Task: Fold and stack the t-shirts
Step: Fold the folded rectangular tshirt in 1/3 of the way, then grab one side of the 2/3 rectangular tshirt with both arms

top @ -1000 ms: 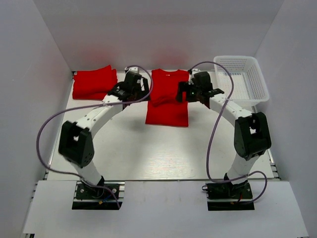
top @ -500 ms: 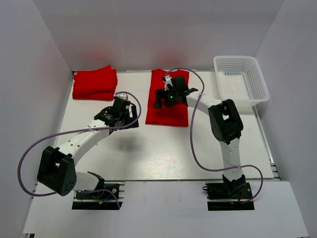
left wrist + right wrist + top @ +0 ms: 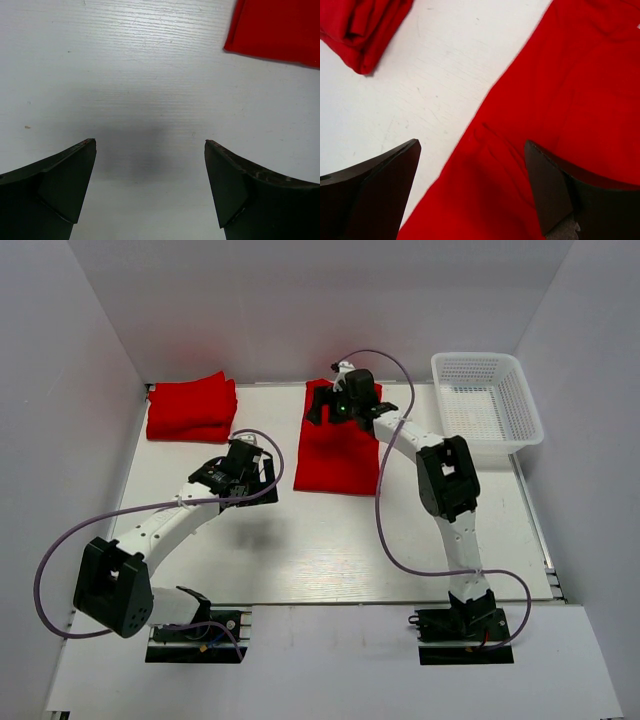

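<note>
White table (image 3: 320, 550) fills a white-walled booth, with 2 arms bolted at its lower edge. A flat t-shirt (image 3: 335, 465), bright red and folded to a long rectangle, lies at upper centre of the top view. A folded t-shirt pile (image 3: 190, 410), also red, sits apart at upper left against the back wall. The right gripper (image 3: 471, 145) is above the flat t-shirt's left edge near its far end. Its jaws are spread wide and hold nothing, with cloth under 1 finger and table under the other. It does not touch the cloth. The left gripper (image 3: 150, 142) is over bare table left of the flat t-shirt, jaws also wide and holding nothing. A white mesh basket (image 3: 530, 420) stands at upper right.
</note>
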Controlling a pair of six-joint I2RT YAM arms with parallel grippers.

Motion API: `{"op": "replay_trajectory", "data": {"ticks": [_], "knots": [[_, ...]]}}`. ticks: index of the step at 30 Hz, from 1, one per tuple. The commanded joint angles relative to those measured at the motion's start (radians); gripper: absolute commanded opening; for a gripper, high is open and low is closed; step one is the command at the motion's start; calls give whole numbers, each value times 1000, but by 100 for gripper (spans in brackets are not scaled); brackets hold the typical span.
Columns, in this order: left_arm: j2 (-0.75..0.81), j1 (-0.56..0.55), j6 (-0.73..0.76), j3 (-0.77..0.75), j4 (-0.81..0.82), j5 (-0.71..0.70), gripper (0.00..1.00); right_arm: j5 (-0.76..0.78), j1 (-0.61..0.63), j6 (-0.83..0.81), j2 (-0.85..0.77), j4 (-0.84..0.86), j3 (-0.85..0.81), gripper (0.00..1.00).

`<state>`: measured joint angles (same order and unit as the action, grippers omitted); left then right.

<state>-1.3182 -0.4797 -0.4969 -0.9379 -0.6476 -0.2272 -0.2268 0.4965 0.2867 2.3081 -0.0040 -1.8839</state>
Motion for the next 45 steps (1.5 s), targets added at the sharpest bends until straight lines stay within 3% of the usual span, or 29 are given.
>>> {"op": "replay_trajectory", "data": {"ticks": [1,6,7,13,24,33,36,38,40,45], "knots": [[16,4,29,-41,14,5,99,78,-7,-18,-180,15,86,90],[-85,-16,78,-88,120,77,99,224,-10,-6,-462,6,498,90],[-128,-16,95,-88,170,97,99,315,-13,0,-523,6,578,90],[-292,-25,142,-176,246,190,99,420,-27,51,-734,-186,816,90],[-524,-34,179,-297,253,173,99,393,-50,92,-731,-218,916,90],[-607,-34,179,-315,281,236,82,337,-50,108,-635,-197,890,90],[-607,-34,189,-306,295,255,68,319,-49,117,-610,-177,899,80],[-607,-34,189,-294,307,269,55,294,-50,120,-601,-157,905,65],[-616,-34,189,-271,307,279,49,273,-50,117,-593,-145,905,54],[-607,-34,170,-227,338,298,40,250,-49,117,-575,-119,910,43]]}}
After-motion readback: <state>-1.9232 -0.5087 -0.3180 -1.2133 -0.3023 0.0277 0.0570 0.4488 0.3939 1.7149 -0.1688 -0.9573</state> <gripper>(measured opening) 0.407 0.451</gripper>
